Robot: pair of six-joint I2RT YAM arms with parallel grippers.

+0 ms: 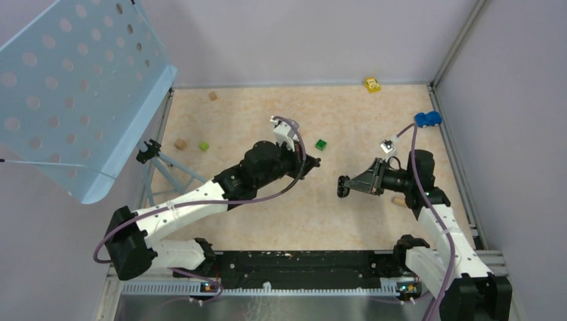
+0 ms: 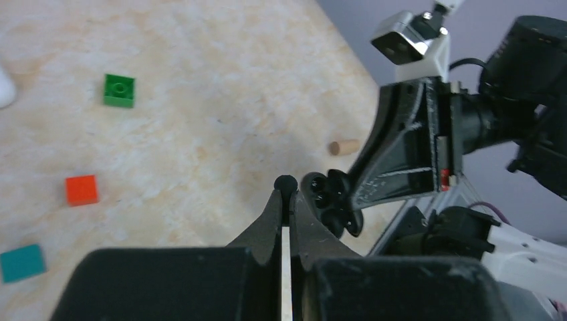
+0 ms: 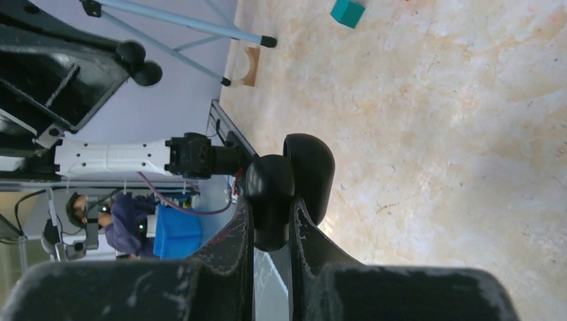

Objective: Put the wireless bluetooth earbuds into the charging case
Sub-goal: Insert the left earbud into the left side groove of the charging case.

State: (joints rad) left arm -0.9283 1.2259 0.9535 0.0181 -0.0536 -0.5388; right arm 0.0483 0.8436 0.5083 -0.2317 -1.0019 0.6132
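Slippage is threatening — left gripper (image 2: 286, 200) is pinching black earbud (image 2: 286, 182) at its tips, right gripper (image 3: 271, 214) is clamping charging case (image 3: 309, 167) — misaligned push could be flicking it out.

**Tally in View**

One black earbud (image 2: 286, 182) and one black case (image 2: 332, 200) show. Toy cars number two: yellow car (image 1: 372, 84), blue car (image 1: 428, 119). Coloured blocks number four: light green block (image 1: 204, 146), dark green block (image 1: 321, 144), red block (image 2: 81, 190), teal block (image 2: 22, 262). Three wooden blocks (image 1: 212, 95) (image 1: 180, 144) and one wooden peg (image 1: 399, 200) lie there.
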